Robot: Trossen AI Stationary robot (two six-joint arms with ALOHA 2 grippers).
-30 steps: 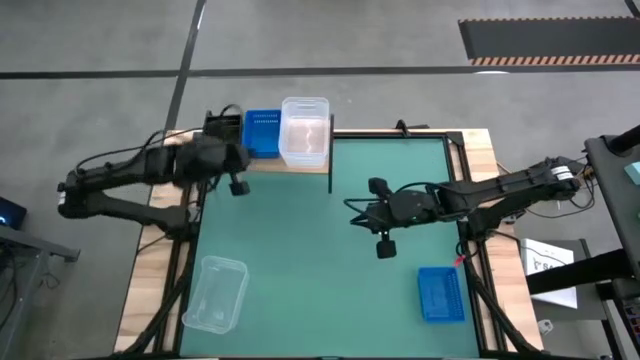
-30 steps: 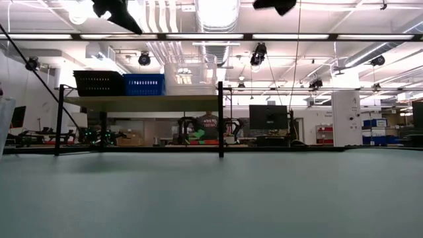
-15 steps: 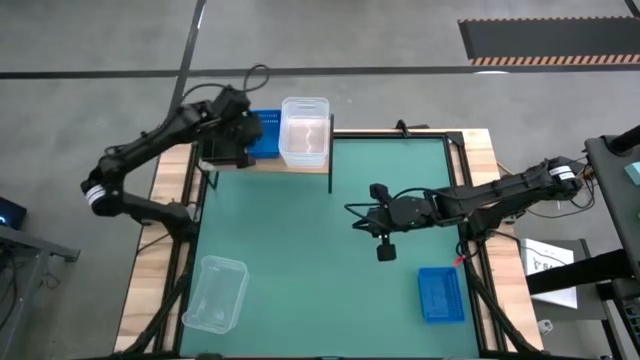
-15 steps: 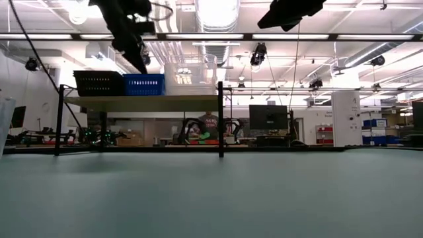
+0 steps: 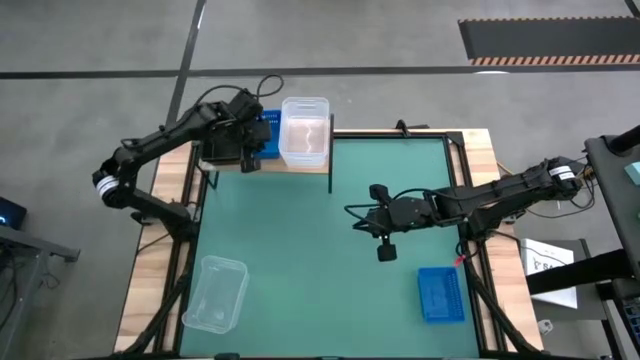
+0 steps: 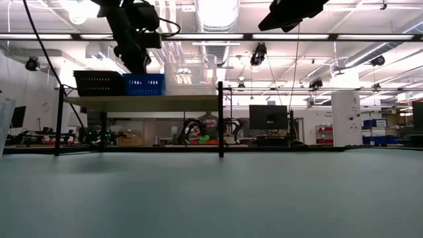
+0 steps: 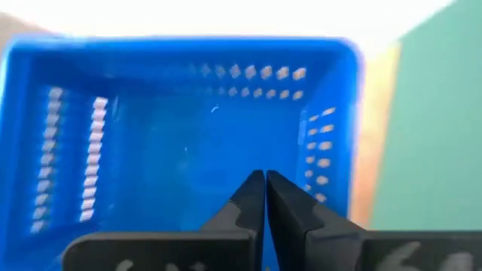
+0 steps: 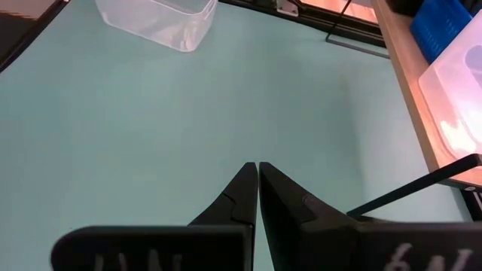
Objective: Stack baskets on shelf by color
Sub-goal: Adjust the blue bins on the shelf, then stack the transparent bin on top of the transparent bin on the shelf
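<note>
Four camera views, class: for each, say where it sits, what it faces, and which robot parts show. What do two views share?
High: overhead, facing down; both arms, shelf.
Low: table height, facing across; arms overhead.
Left wrist: above blue basket on the shelf; left gripper shut.
Right wrist: over mat; right gripper shut, clear basket.
Shared: high and right wrist both show that clear basket.

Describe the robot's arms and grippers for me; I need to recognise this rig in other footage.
Both arms are dark, jointed, with black cables looping along them. The left arm has a pale band near its base; the right arm has one near its base too. The left gripper and right gripper each have two black tapering fingers.
</note>
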